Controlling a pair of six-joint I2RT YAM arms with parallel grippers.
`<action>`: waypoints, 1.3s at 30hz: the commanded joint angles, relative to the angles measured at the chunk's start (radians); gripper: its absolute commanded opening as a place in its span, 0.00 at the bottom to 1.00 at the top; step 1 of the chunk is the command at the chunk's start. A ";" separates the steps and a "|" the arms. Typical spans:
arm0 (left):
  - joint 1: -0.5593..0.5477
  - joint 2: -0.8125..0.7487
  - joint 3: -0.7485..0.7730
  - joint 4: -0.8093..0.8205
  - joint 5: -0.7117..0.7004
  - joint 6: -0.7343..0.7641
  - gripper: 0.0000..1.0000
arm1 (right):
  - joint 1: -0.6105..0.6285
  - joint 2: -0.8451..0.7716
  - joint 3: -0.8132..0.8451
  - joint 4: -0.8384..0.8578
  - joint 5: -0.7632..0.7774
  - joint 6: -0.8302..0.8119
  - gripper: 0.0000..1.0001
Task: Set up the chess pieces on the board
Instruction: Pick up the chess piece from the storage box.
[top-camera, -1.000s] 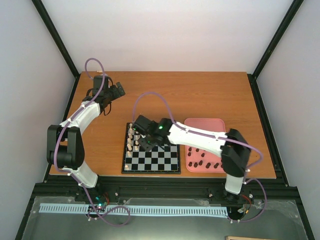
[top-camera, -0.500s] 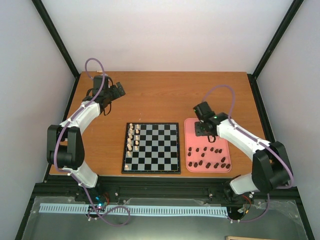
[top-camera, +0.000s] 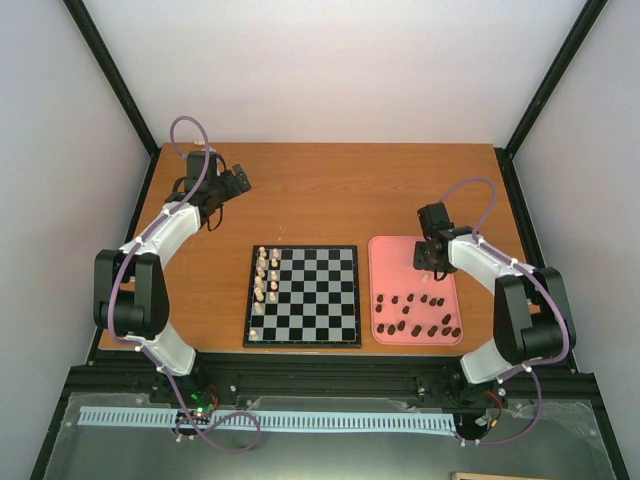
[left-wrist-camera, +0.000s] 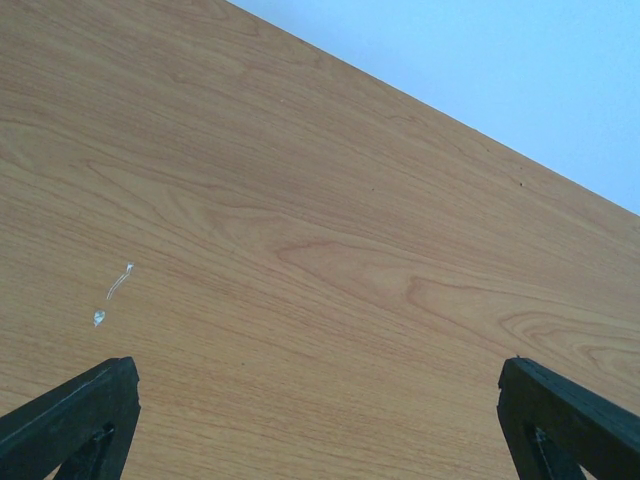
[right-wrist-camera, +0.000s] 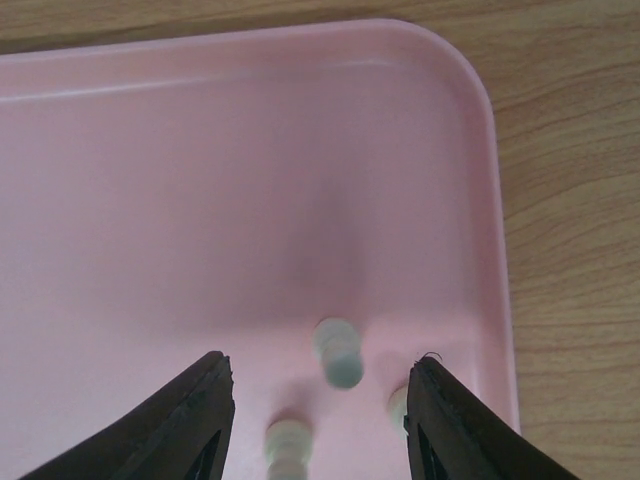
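Note:
The black and grey board (top-camera: 310, 300) lies at the table's middle. Several cream chess pieces (top-camera: 265, 275) stand on its two left columns. Several dark brown pieces (top-camera: 415, 315) lie in the near half of the pink tray (top-camera: 385, 255). My right gripper (top-camera: 432, 262) hangs open and empty over the tray's far right part. In the right wrist view, it (right-wrist-camera: 320, 395) frames three pale pieces: one (right-wrist-camera: 338, 352) between the fingers, one (right-wrist-camera: 287, 440) nearer, one (right-wrist-camera: 398, 402) by the right finger. My left gripper (top-camera: 235, 180) is open and empty over bare wood at the far left; it also shows in the left wrist view (left-wrist-camera: 315, 370).
The tray's far right corner and rim (right-wrist-camera: 480, 110) lie just beyond the pale pieces, with wood table (right-wrist-camera: 570, 200) to the right. A small clear scrap (left-wrist-camera: 115, 295) lies on the wood near my left gripper.
My right arm has swung from the board's left side across to the pink tray's far right part. The left arm has not moved.

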 joint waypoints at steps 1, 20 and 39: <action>0.004 0.011 0.034 0.012 0.005 0.007 1.00 | -0.056 0.055 -0.013 0.064 -0.014 -0.023 0.48; 0.004 0.013 0.034 0.011 0.007 0.005 1.00 | -0.082 0.115 0.003 0.095 -0.038 -0.017 0.23; 0.005 0.017 0.036 0.010 0.003 0.006 1.00 | 0.097 -0.041 0.128 -0.031 -0.051 -0.007 0.04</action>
